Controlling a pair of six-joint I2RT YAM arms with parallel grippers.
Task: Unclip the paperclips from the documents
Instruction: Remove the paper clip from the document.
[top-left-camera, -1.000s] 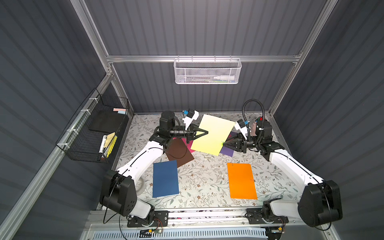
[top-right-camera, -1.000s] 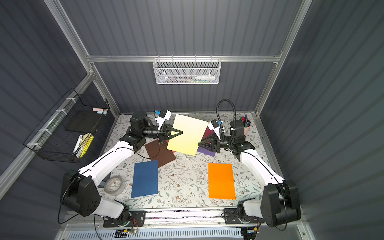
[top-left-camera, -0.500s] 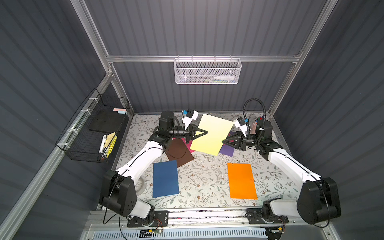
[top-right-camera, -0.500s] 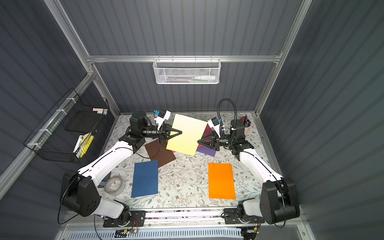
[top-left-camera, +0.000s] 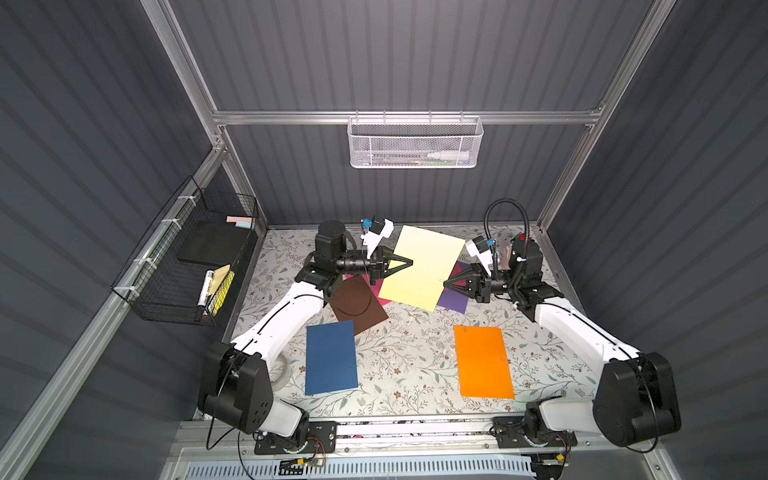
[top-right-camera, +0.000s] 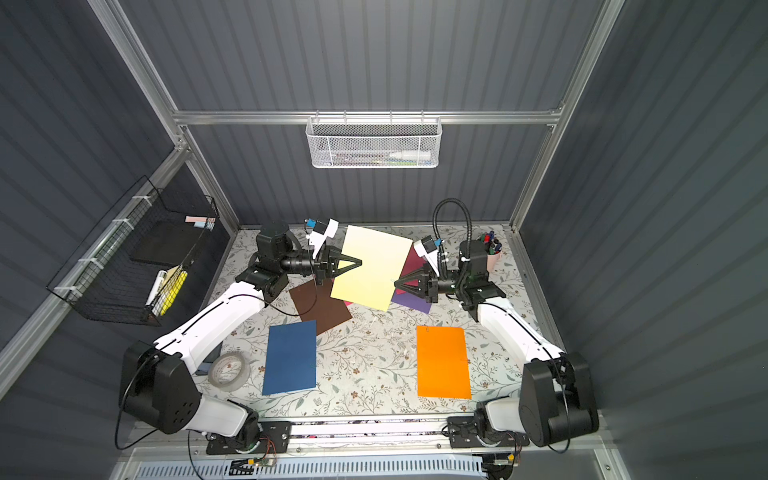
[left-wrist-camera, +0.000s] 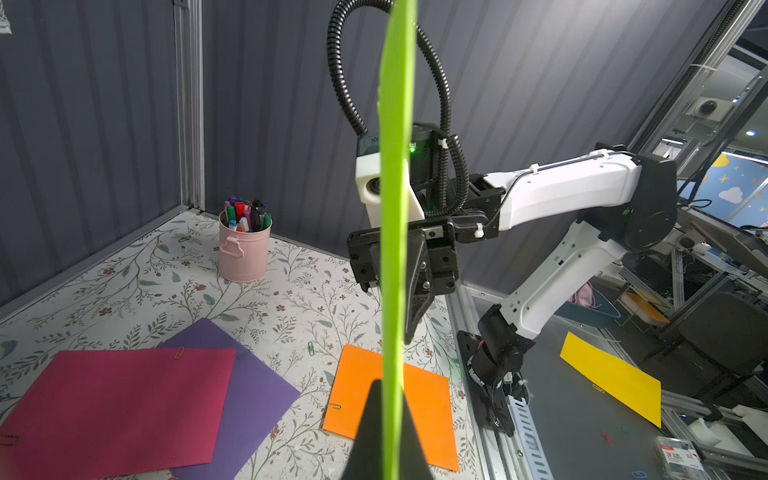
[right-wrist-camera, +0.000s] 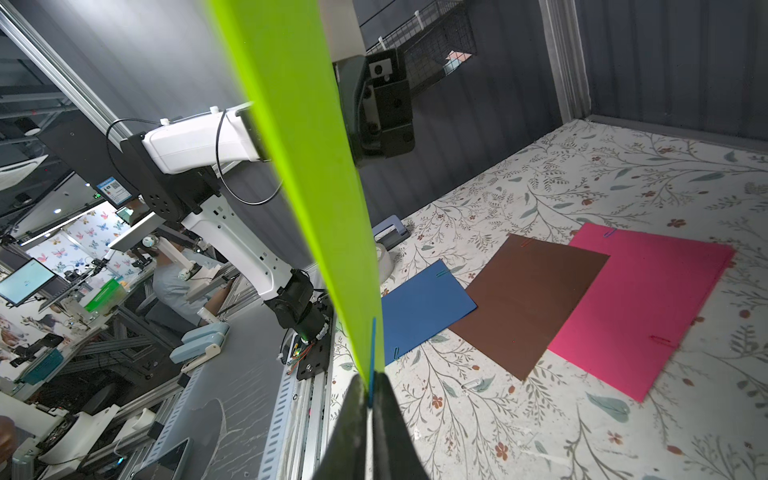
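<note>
Left wrist, lime document (left-wrist-camera: 392, 166), pens (left-wrist-camera: 245, 214) in pink pail (left-wrist-camera: 244, 257)

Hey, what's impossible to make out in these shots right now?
- Both top views: the blue paperclip on the lime sheet is too small to see.
- Left wrist view: the edge-on sheet crosses the right pincer, hiding its grip.
- Right wrist view: the sheet covers where the left pincer holds it.
- Both top views: the lifted sheet hides most of the magenta sheet and any clips there.
</note>
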